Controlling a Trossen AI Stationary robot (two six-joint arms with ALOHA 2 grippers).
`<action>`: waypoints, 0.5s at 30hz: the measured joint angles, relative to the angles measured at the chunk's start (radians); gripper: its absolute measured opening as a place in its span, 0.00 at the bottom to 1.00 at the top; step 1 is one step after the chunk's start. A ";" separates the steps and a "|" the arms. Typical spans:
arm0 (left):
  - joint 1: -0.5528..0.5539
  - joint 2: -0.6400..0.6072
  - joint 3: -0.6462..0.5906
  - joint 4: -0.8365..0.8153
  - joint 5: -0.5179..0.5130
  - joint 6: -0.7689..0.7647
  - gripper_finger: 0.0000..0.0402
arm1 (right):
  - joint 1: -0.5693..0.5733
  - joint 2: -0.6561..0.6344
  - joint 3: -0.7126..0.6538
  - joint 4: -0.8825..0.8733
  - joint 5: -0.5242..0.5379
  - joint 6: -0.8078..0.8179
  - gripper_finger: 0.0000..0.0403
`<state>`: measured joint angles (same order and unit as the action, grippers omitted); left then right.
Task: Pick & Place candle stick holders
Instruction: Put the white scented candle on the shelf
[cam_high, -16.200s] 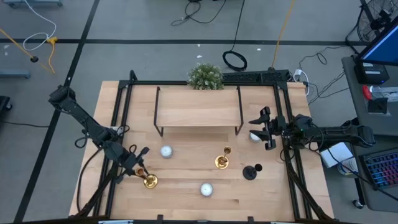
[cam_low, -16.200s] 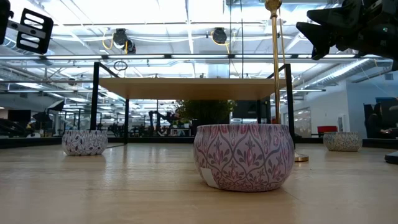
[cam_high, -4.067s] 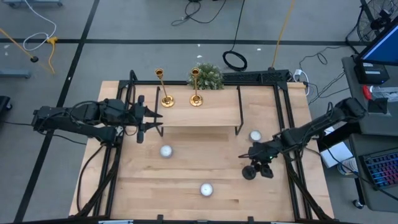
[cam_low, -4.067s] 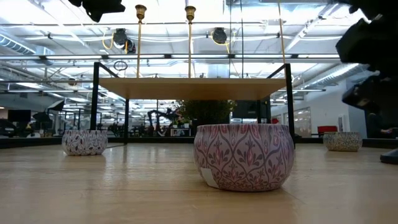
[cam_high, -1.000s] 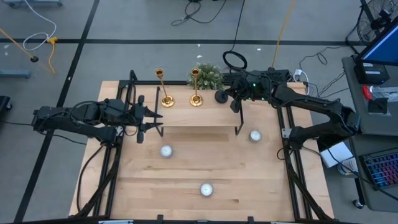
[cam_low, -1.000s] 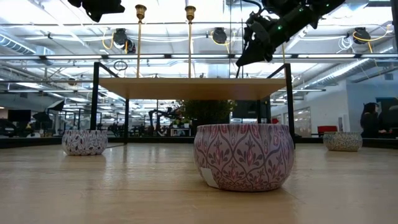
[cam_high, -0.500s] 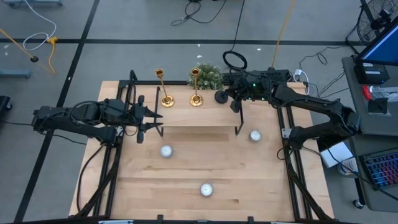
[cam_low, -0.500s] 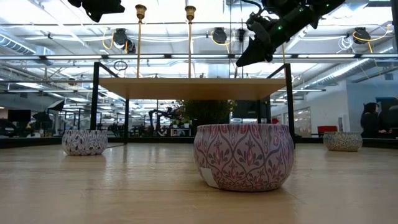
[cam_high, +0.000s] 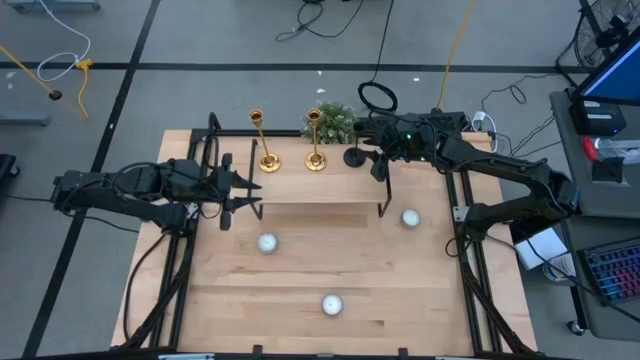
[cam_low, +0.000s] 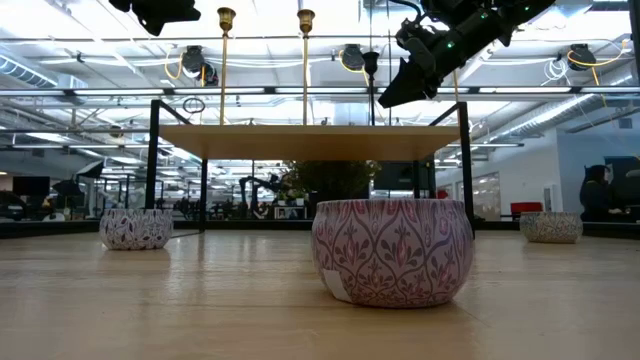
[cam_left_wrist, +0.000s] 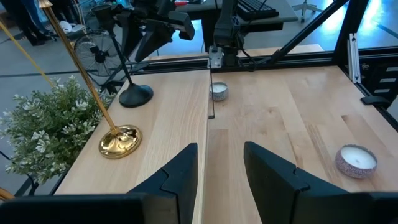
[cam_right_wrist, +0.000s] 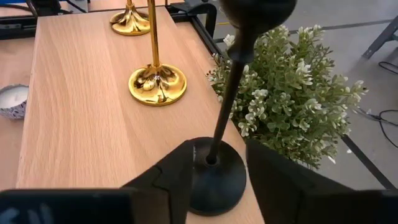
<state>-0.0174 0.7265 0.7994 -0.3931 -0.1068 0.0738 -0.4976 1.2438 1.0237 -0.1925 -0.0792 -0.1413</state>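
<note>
Now black candle stick holder (cam_high: 353, 156) moved up onto shelf beside plant (cam_high: 333, 121), right gripper (cam_high: 377, 158) jaws released, left gripper (cam_high: 243, 188) jaws parted.

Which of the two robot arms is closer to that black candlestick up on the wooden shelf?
The right. The right gripper sits right beside the black candlestick on the raised shelf, fingers open around its base. The left gripper waits at the shelf's opposite end, well away.

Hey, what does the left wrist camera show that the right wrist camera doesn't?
Only the left wrist view shows the right gripper at the black candle holder, and two candles down on the table. Only the right wrist view shows both gold candlesticks together. Both show the black holder standing on the raised shelf, a gold candlestick nearby and the green plant.
</note>
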 joint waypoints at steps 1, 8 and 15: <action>0.000 0.000 0.000 0.000 0.000 0.000 0.34 | 0.000 0.000 0.000 0.000 0.000 0.000 0.39; 0.000 0.000 0.000 -0.059 0.000 -0.002 0.34 | 0.021 0.000 0.000 -0.043 -0.001 0.015 0.42; -0.005 0.054 0.000 -0.113 0.002 -0.057 0.34 | 0.102 0.000 -0.001 -0.100 0.000 0.016 0.39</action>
<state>-0.0219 0.7801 0.7994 -0.5063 -0.1047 0.0170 -0.3956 1.2438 1.0225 -0.2923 -0.0795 -0.1249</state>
